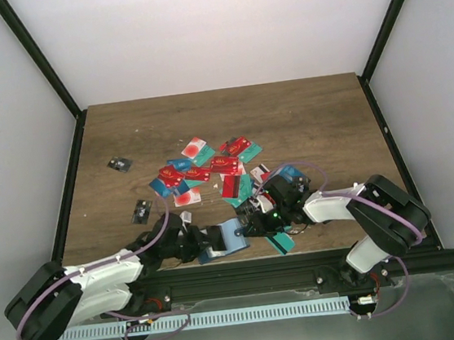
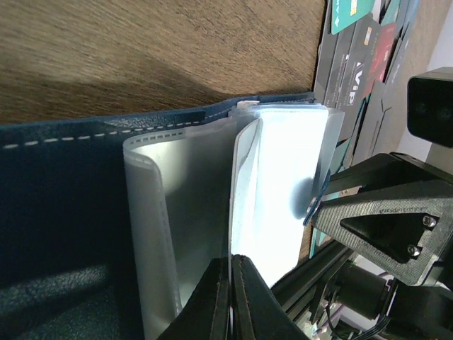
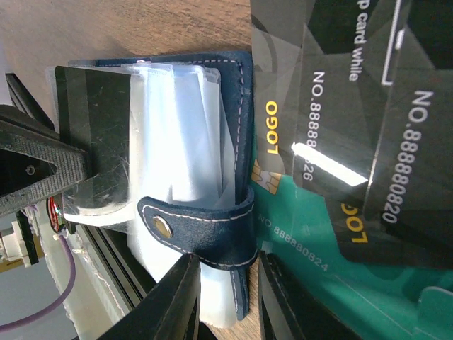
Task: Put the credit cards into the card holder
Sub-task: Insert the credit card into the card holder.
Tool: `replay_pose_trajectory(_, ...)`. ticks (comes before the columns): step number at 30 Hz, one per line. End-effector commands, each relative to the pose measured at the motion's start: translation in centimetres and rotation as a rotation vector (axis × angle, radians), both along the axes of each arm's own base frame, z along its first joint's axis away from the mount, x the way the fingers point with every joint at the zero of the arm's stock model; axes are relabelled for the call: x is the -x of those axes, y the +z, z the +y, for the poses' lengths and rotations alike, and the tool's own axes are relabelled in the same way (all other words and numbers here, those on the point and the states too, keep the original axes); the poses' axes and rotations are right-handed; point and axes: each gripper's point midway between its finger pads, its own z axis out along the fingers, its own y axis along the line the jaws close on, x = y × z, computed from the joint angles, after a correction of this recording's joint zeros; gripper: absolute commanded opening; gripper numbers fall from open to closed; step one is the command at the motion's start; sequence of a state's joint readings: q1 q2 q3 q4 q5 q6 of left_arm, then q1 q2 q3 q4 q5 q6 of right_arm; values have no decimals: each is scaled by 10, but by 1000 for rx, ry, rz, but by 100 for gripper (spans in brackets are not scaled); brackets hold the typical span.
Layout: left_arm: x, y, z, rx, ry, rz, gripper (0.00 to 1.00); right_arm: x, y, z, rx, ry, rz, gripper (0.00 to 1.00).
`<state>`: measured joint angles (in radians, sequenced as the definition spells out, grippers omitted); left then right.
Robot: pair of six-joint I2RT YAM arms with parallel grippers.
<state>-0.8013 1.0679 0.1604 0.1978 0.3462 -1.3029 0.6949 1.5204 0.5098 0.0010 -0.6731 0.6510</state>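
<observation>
The card holder [image 1: 221, 241] lies open at the near edge, navy cover [image 2: 56, 212] with clear sleeves [image 2: 283, 177] fanned up. My left gripper [image 1: 196, 244] is shut on one clear sleeve, its jaws [image 2: 231, 265] pinching the sleeve's edge. My right gripper [image 1: 255, 224] is part shut, its jaws [image 3: 228, 280] standing either side of the holder's cover edge and snap strap [image 3: 202, 230]. The credit cards [image 1: 210, 168] lie scattered in a pile mid-table, red, teal and black. Black cards [image 3: 340, 106] and a teal card [image 3: 333, 283] lie right beside the holder.
Two black cards lie left of the pile. A teal card [image 1: 281, 244] sits by the table's front edge. The black frame rail [image 1: 247, 276] runs just on the near side of both grippers. The left gripper's finger [image 3: 28, 170] shows in the right wrist view.
</observation>
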Motion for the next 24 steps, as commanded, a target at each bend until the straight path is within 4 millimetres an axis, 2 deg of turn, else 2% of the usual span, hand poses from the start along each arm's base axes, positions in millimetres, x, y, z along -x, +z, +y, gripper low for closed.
replay_pose_trajectory(1,0,-6,-1,8,-2,16,4,1,-9,-6,36,-12,14,26)
replay_pose_trajectory(13,-3,-6,-13,27,-25,40,4,2,-9,-7,32,-16,16,26)
replay_pose_trajectory(21,-8,9,-17,115,30,43,4,5,-12,-10,35,-19,22,26)
replay_pose_trajectory(24,-7,5,-18,106,20,54,4,5,-12,-10,36,-19,26,26)
